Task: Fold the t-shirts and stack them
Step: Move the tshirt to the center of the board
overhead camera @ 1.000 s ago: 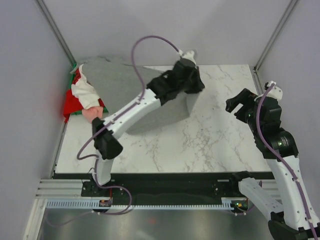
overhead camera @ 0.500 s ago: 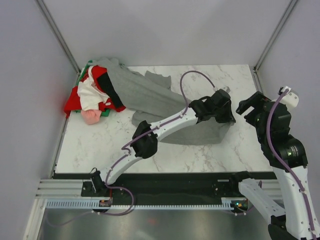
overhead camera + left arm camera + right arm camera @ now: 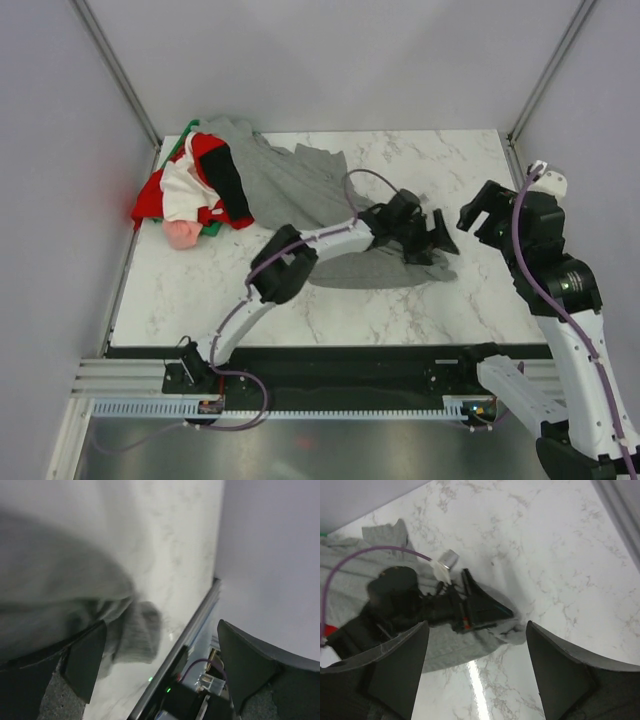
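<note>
On the marble desk (image 3: 400,300), the heather-grey t-shirt (image 3: 300,190) is found lying loosely spread and rumpled. It runs from the 11 o'clock corner through the centre towards 3 o'clock and is not folded.

A heap of other t-shirts is noted at 10 o'clock, on the grey shirt's far-left end. A red one (image 3: 150,205), a white one (image 3: 180,190), a black one (image 3: 228,185) and a pink one (image 3: 182,233) can be told apart, with a sliver of green (image 3: 212,228) beneath.

The left arm is stretched across the grey shirt. The left claw (image 3: 430,240) is placed low over the shirt's 3 o'clock edge. In the left wrist view, its jaws are seen set wide apart (image 3: 160,665). Grey cloth (image 3: 50,580) is bunched against one finger (image 3: 85,660), and nothing is pinched between the two. The same spread jaws are confirmed in the right wrist view (image 3: 480,607).

The right claw (image 3: 478,212) is held above bare desk at 3 o'clock, just beside the left claw and clear of the cloth. Its jaws are parted (image 3: 477,670) and nothing is gripped.
</note>
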Controlling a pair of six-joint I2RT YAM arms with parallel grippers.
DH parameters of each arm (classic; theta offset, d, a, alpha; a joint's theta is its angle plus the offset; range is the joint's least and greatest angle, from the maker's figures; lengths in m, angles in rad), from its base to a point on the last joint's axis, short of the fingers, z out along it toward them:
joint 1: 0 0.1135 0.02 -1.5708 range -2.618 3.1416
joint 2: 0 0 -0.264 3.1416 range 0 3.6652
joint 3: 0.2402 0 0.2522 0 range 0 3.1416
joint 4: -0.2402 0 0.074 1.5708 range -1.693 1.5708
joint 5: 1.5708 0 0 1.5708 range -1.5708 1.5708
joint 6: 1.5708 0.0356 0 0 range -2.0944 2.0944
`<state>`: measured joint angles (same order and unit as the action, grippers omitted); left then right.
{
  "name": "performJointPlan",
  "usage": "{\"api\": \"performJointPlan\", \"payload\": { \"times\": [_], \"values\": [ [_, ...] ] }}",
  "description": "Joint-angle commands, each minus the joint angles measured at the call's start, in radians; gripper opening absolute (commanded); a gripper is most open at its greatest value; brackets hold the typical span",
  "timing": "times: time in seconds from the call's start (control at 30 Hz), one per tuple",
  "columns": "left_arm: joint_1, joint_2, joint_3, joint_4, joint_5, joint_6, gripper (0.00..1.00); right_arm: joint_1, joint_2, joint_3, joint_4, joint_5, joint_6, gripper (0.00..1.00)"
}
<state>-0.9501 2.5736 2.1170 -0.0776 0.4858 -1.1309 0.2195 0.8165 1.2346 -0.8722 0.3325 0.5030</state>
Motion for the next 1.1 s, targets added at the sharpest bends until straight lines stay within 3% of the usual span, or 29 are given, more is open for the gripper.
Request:
{"api": "performJointPlan", "payload": {
  "times": [0.0, 0.07, 0.17, 0.27, 0.4, 0.5, 0.6, 0.7, 0.9, 1.07],
  "values": [
    [0.187, -0.431, -0.266, -0.046, -0.009, 0.212, 1.00, 0.001, 0.039, -0.046, 0.065, -0.192, -0.020, 0.87],
    [0.291, -0.551, -0.392, -0.108, -0.050, 0.272, 1.00, 0.004, 0.096, -0.079, 0.125, -0.322, 0.026, 0.86],
    [0.410, -0.717, -0.483, -0.195, -0.055, 0.318, 1.00, 0.052, 0.182, -0.135, 0.199, -0.372, 0.065, 0.86],
    [0.473, -0.760, -0.450, -0.350, -0.006, 0.374, 1.00, 0.214, 0.311, -0.112, 0.210, -0.296, 0.066, 0.86],
    [0.482, -0.770, -0.398, -0.503, -0.027, 0.457, 0.99, 0.533, 0.498, 0.032, 0.162, -0.123, 0.074, 0.88],
    [0.502, -0.866, -0.412, -0.625, -0.294, 0.491, 0.99, 0.659, 0.607, 0.084, 0.160, -0.066, 0.091, 0.88],
    [0.573, -1.065, -0.562, -0.625, -0.418, 0.452, 1.00, 0.748, 0.728, 0.133, 0.176, -0.062, 0.075, 0.88],
    [0.639, -1.226, -0.699, -0.630, -0.452, 0.444, 1.00, 0.835, 0.900, 0.257, 0.159, -0.049, 0.025, 0.88],
    [0.711, -1.563, -0.960, -0.662, -0.545, 0.470, 1.00, 0.871, 1.220, 0.492, 0.127, 0.006, -0.066, 0.88],
    [0.722, -1.747, -1.058, -0.718, -0.604, 0.505, 1.00, 0.870, 1.355, 0.668, 0.084, 0.045, -0.121, 0.88]
  ]
}}
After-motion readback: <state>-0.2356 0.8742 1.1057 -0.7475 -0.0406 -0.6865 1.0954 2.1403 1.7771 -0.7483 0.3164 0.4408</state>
